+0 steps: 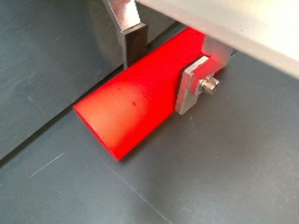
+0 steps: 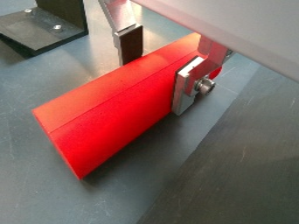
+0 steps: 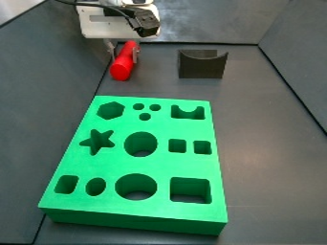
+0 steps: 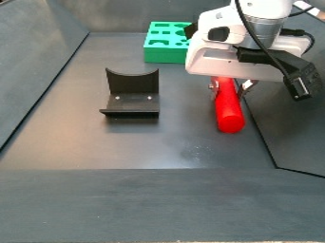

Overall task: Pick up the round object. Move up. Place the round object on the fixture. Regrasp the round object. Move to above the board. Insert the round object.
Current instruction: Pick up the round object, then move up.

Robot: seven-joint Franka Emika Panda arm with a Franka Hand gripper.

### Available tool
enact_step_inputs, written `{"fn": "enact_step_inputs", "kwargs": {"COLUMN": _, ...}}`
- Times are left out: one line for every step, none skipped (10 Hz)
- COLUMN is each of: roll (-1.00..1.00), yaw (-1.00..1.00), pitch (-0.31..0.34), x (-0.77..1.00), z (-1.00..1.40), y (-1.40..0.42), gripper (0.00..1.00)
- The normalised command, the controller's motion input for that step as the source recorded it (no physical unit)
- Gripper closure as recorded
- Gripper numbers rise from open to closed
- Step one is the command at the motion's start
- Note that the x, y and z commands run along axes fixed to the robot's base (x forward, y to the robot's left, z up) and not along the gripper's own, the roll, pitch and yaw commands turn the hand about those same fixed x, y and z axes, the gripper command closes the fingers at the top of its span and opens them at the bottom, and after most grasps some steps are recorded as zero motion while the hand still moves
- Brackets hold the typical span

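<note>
Lying on the dark table [image 4: 152,152], the round object [image 4: 227,104] looks to us like a smooth, glossy bright red peg, long and plain, with no writing we can read. We see the gripper [image 2: 162,59] low over its far end, silver fingers [image 2: 190,84] straddling its sides. Whether they squeeze it yet, we cannot tell.

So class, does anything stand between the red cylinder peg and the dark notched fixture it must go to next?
Nothing visible does. The red cylinder peg lies on the floor with the gripper down over it, jaws either side. In both side views the dark floor between it and the dark notched fixture is bare.
</note>
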Motion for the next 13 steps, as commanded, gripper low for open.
{"fn": "enact_step_inputs", "kwargs": {"roll": 0.00, "yaw": 0.00, "pitch": 0.000, "x": 0.00, "z": 0.00, "y": 0.00, "gripper": 1.00}}
{"fn": "enact_step_inputs", "kwargs": {"roll": 0.00, "yaw": 0.00, "pitch": 0.000, "x": 0.00, "z": 0.00, "y": 0.00, "gripper": 1.00}}
{"fn": "enact_step_inputs", "kwargs": {"roll": 0.00, "yaw": 0.00, "pitch": 0.000, "x": 0.00, "z": 0.00, "y": 0.00, "gripper": 1.00}}
{"fn": "enact_step_inputs", "kwargs": {"roll": 0.00, "yaw": 0.00, "pitch": 0.000, "x": 0.00, "z": 0.00, "y": 0.00, "gripper": 1.00}}
{"fn": "enact_step_inputs", "kwargs": {"roll": 0.00, "yaw": 0.00, "pitch": 0.000, "x": 0.00, "z": 0.00, "y": 0.00, "gripper": 1.00}}
{"fn": "enact_step_inputs", "kwargs": {"roll": 0.00, "yaw": 0.00, "pitch": 0.000, "x": 0.00, "z": 0.00, "y": 0.00, "gripper": 1.00}}
{"fn": "enact_step_inputs", "kwargs": {"roll": 0.00, "yaw": 0.00, "pitch": 0.000, "x": 0.00, "z": 0.00, "y": 0.00, "gripper": 1.00}}
{"fn": "enact_step_inputs", "kwargs": {"roll": 0.00, "yaw": 0.00, "pitch": 0.000, "x": 0.00, "z": 0.00, "y": 0.00, "gripper": 1.00}}
{"fn": "enact_step_inputs", "kwargs": {"roll": 0.00, "yaw": 0.00, "pitch": 0.000, "x": 0.00, "z": 0.00, "y": 0.00, "gripper": 1.00}}
{"fn": "enact_step_inputs", "kwargs": {"roll": 0.00, "yaw": 0.00, "pitch": 0.000, "x": 0.00, "z": 0.83, "y": 0.00, "gripper": 1.00}}
{"fn": "enact_step_inputs", "kwargs": {"roll": -0.01, "yaw": -0.01, "pitch": -0.023, "x": 0.03, "z": 0.82, "y": -0.03, "gripper": 1.00}}
{"fn": "enact_step_inputs", "kwargs": {"roll": -0.05, "yaw": 0.01, "pitch": -0.021, "x": 0.00, "z": 0.70, "y": -0.04, "gripper": 1.00}}
{"fn": "enact_step_inputs", "kwargs": {"roll": -0.07, "yaw": 0.02, "pitch": -0.015, "x": -0.02, "z": 0.60, "y": -0.04, "gripper": 1.00}}
